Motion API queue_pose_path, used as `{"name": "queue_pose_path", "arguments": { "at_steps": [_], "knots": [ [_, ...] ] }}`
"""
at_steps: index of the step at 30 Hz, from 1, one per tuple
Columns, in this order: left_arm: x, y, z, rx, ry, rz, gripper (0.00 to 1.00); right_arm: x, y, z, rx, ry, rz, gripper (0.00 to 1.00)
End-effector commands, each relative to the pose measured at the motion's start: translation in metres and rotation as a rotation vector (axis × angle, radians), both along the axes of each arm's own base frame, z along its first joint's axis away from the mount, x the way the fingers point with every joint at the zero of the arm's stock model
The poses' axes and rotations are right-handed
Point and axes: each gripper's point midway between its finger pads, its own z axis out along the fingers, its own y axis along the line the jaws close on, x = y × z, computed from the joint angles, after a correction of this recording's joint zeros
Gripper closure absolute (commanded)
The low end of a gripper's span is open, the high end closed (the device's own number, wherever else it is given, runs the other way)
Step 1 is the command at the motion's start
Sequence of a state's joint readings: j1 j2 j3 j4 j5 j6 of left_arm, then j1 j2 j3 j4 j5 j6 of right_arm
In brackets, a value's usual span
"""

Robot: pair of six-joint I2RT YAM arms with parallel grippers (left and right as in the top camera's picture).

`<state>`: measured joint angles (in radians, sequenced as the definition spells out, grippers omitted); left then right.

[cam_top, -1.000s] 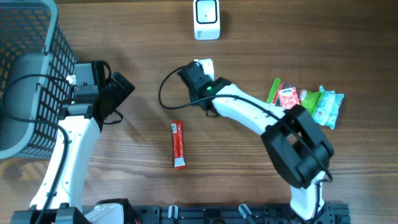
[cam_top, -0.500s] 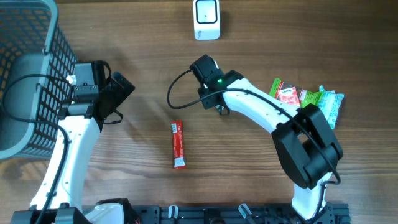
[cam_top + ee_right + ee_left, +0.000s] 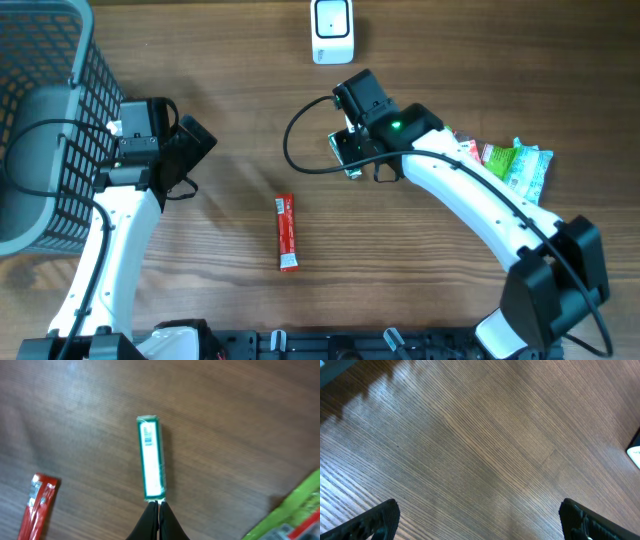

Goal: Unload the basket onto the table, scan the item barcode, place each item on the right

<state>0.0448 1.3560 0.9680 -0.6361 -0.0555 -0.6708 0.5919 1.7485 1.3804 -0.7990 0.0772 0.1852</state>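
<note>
Right wrist view: right gripper [image 3: 159,506] is pinched shut on nothing, above the packet on the table, short of the scanner [image 3: 332,30] (barcode [image 3: 148,436] at the far end). Probably light, thin, floppy and slick; hold the end seal, clear of the code. Left gripper [image 3: 479,520] gapes, empty.

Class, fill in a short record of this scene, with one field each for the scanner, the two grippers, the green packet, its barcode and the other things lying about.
scanner: white scanner, at the top of the overhead view, apart from both arms
right gripper: shut and empty, above the green packet on the table
barcode: near the packet's far end, facing the wrist camera
left gripper: open, holding nothing
red packet: lying flat between the arms, untouched
basket: beside the left arm
snack packets: heaped by the right arm
</note>
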Motion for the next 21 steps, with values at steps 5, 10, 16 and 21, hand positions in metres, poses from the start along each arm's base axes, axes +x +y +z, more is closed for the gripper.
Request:
{"name": "queue_pose_path", "arguments": {
  "at_steps": [5,10,16,21],
  "knots": [
    [0.001,0.002,-0.001,0.021,0.003,-0.004,0.00,-0.011,0.005,-0.058,-0.014,0.164,-0.023,0.96],
    [0.001,0.002,-0.001,0.021,0.003,-0.004,0.00,-0.019,0.003,-0.082,-0.045,0.232,-0.031,0.96],
    [0.001,0.002,-0.001,0.021,0.003,-0.004,0.00,-0.019,0.001,-0.095,-0.067,0.253,-0.033,0.96],
    [0.001,0.002,-0.001,0.021,0.003,-0.004,0.00,-0.019,0.000,-0.104,-0.081,0.264,-0.036,0.96]
  ]
}}
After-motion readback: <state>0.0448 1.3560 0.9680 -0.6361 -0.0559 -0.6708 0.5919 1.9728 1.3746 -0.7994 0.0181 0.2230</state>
